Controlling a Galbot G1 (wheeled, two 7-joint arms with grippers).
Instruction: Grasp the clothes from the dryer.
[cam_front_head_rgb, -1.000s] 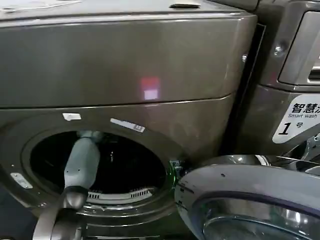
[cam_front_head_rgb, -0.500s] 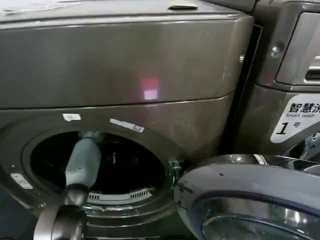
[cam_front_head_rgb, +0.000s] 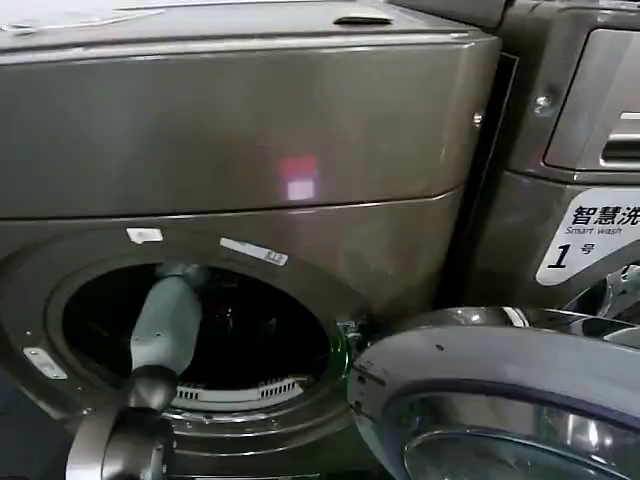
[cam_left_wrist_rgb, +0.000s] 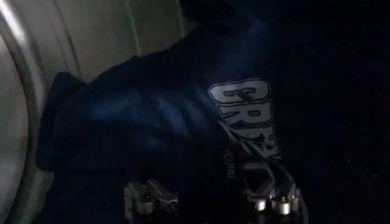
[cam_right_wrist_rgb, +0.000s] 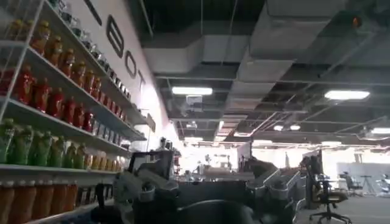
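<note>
The dryer (cam_front_head_rgb: 250, 130) is a bronze-grey front loader with its round porthole (cam_front_head_rgb: 195, 330) open. My left arm (cam_front_head_rgb: 165, 320) reaches through the porthole into the dark drum. In the left wrist view the clothes (cam_left_wrist_rgb: 158, 115), dark navy fabric with a pale letter print, lie bunched against the drum wall (cam_left_wrist_rgb: 91, 30). My left gripper (cam_left_wrist_rgb: 210, 201) is open, right up against the fabric, and the cloth fills the space between its two fingers (cam_left_wrist_rgb: 149, 198). My right gripper (cam_right_wrist_rgb: 207, 192) is open and holds nothing, pointing away into the room.
The dryer's grey-rimmed glass door (cam_front_head_rgb: 500, 390) stands swung open at the lower right, close to the porthole. A second machine (cam_front_head_rgb: 540, 230) with a white "1" sticker (cam_front_head_rgb: 590, 235) stands to the right. The right wrist view shows shelves of bottles (cam_right_wrist_rgb: 49, 103).
The machines sit slightly further left in the head view. My left arm stays inside the drum in nearly the same pose.
</note>
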